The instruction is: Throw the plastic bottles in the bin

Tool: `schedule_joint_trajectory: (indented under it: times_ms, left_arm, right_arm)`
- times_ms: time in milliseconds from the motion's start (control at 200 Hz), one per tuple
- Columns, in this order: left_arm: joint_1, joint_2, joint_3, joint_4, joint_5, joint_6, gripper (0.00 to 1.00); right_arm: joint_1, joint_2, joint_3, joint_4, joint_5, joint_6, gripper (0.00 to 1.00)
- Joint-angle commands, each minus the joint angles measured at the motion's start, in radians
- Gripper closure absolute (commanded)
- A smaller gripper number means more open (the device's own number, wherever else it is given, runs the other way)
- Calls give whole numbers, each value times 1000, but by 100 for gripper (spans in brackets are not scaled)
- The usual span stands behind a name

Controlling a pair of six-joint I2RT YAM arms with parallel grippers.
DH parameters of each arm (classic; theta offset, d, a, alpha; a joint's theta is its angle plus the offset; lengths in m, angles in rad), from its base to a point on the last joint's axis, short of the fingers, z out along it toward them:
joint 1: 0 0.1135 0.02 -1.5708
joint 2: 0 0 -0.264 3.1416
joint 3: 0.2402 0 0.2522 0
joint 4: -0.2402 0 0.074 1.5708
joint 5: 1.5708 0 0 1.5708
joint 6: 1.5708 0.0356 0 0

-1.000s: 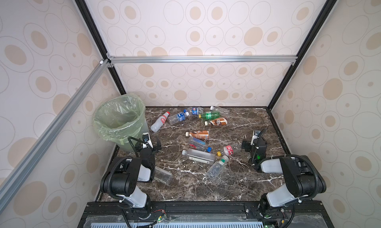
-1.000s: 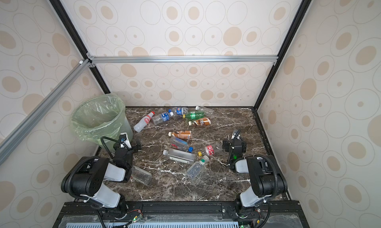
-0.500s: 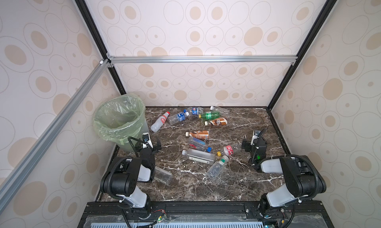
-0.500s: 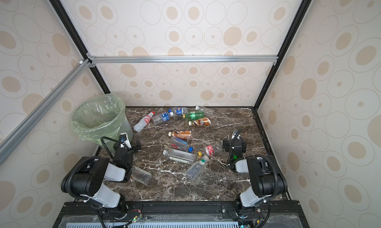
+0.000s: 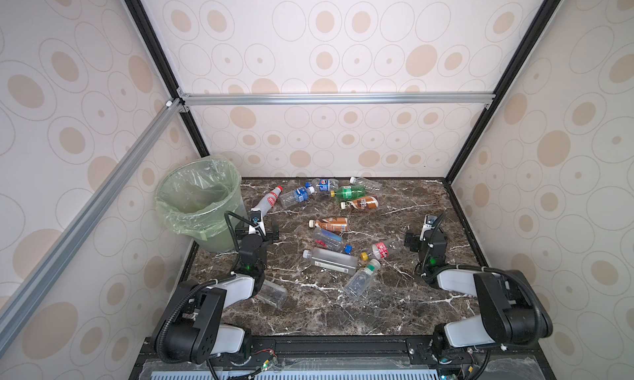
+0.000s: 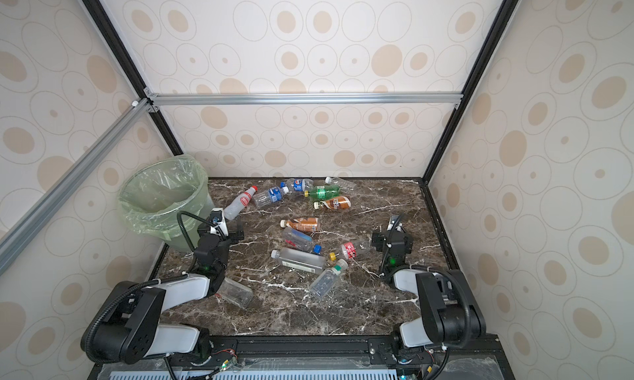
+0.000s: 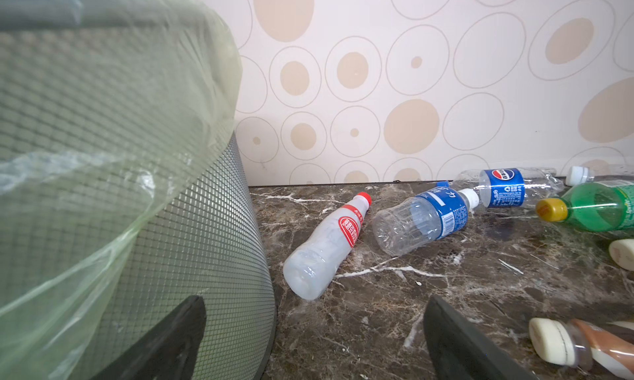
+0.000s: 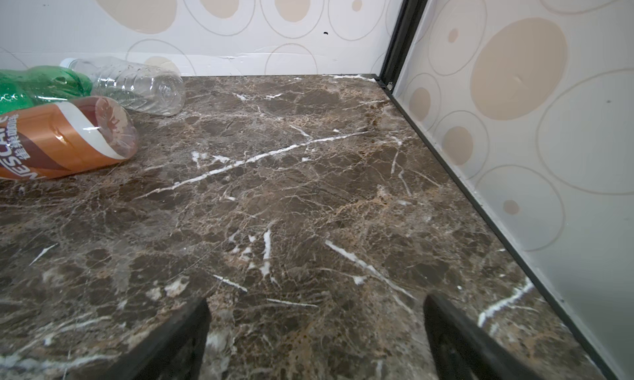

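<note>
Nothing has shifted: bottles (image 5: 331, 261) lie as before, both jaws wide

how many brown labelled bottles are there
2. The rear brown bottle lies beside the green bottle; the middle brown bottle lies near the middle of the table. Others could be hidden inside the bin.

Tabletop (image 5: 377, 309): polished brown marble look, white veins, soft sheen. Bin (image 7: 192, 244) side shows fine grey wire mesh, draped in a thin, crinkly, glossy green bag (image 7: 85, 155). Milky bottle (image 7: 319, 251) looks frosted; green bottle (image 7: 597, 206) is shiny see-through plastic. Rail (image 5: 326, 98): brushed silver metal. Back panel (image 5: 343, 35): matt, printed.
</note>
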Motion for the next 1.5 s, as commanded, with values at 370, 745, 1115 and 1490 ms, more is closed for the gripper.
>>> schedule_joint_trajectory:
  times_ms: [370,745,1115,1490]
  left_arm:
    - [-218,-58,350,-524,48,-243,1]
    - [-241,75,1023,-1208,-202,-117,1]
    - [-43,350,1501,-1652,-226,-186,1]
    - [136,479,1677,-1824,-79,-224,1]
  right_arm:
    - [3,-239,163,-503,-13,299,0]
    - [99,-111,439,-772,-136,316,0]
    - [233,-27,589,-849,-163,270,0]
    - [292,-16,618,-875,-158,241,0]
